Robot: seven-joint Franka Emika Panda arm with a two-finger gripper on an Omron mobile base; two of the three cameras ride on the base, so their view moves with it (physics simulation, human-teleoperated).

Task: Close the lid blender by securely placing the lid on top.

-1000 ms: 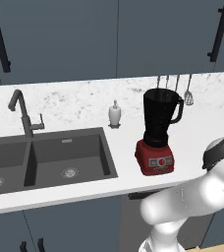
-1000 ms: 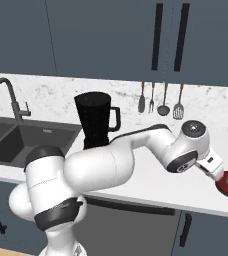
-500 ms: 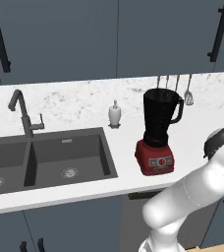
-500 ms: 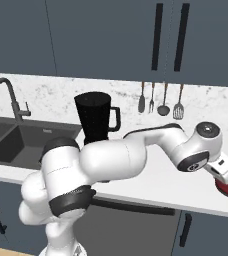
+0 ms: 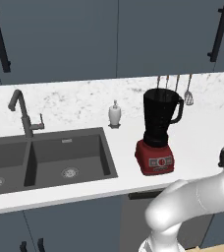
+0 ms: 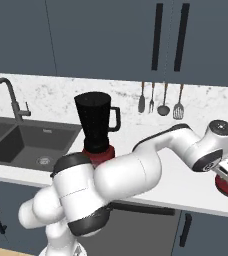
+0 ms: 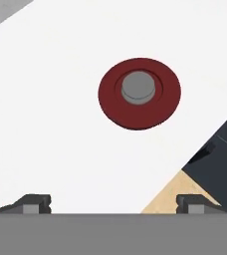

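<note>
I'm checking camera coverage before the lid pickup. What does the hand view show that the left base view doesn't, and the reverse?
Hand view: the round red lid with a pale grey centre cap lying flat on the counter, the tool open and above it. Left base view: the red-based blender with a black jar, uncovered, the dark double sink and the small white soap dispenser. Both share the white counter.

Kitchen — sink (image 5: 45, 162), faucet (image 5: 20, 113), blender (image 5: 158, 130)

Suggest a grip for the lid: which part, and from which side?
Probably best from straight above. The lid lies flat on the counter, apart from the blender, so its thin rim gives little to hold. The raised grey centre cap stands proud: close the fingers across it. The gripper is open above it.
</note>
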